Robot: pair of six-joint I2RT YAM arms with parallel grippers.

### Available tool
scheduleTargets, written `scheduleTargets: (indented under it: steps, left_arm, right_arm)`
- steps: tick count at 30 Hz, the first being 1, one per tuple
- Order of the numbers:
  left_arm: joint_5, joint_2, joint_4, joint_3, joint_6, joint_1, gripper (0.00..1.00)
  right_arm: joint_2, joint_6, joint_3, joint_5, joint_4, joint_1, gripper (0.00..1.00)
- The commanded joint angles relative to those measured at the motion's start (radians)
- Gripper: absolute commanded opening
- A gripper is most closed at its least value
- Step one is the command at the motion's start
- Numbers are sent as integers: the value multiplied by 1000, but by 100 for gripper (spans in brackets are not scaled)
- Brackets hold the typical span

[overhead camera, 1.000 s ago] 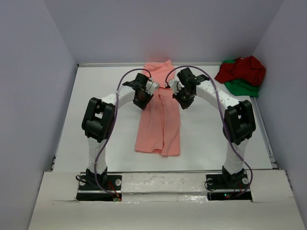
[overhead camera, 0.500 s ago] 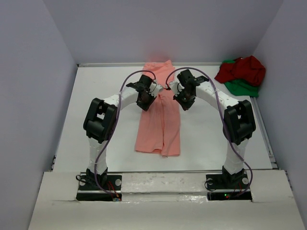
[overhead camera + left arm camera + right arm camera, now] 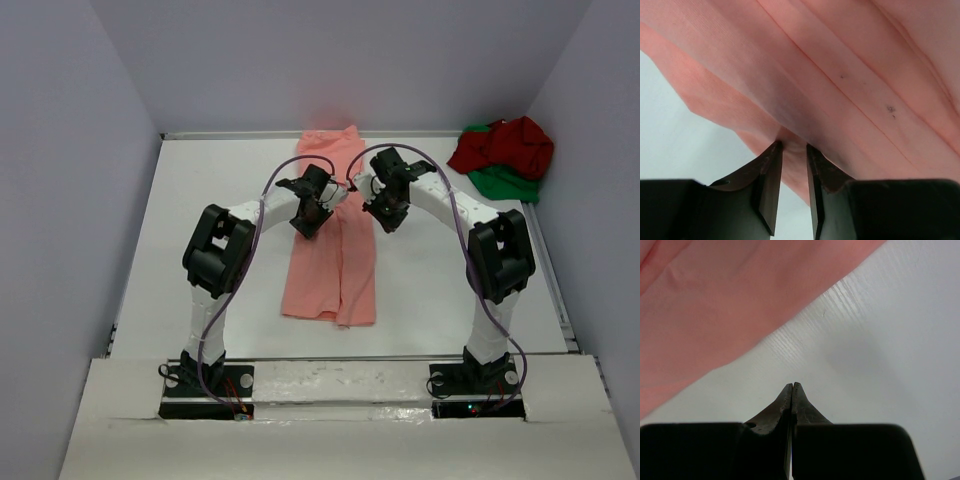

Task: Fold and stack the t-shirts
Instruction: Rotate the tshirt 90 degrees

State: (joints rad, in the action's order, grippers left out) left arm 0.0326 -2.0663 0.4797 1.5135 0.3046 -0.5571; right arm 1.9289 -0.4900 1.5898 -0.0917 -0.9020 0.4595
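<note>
**If lifted by one layer, apt to unfold**

Lengthwise at centre: pink shirt [image 3: 335, 265], folded narrow; red [image 3: 512, 142] and green [image 3: 505, 183] heaped far right. Light, limp. At a fold, left gripper [image 3: 791, 146] narrowly apart, hold uncertain; right gripper [image 3: 792, 385] pressed together, empty, beside shirt edge. Best pinched through all layers.

Pale lavender walls [image 3: 350, 60] enclose a white table [image 3: 200, 200] (evenly lit, with a raised rim).
</note>
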Motion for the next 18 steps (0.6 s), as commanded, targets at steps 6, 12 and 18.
scheduleTargets:
  steps: [6,12,18]
  left_arm:
    - [-54,0,30,8,5,-3,20]
    - [-59,3,34,16,4,-3,0]
    - [-46,24,39,19,4,-9,0]
  right_arm:
    - [-48,-10,-5,13,31,5,0]
    - [-48,-12,-4,24,31,5,0]
    - [-42,-4,-1,-19,12,5,0]
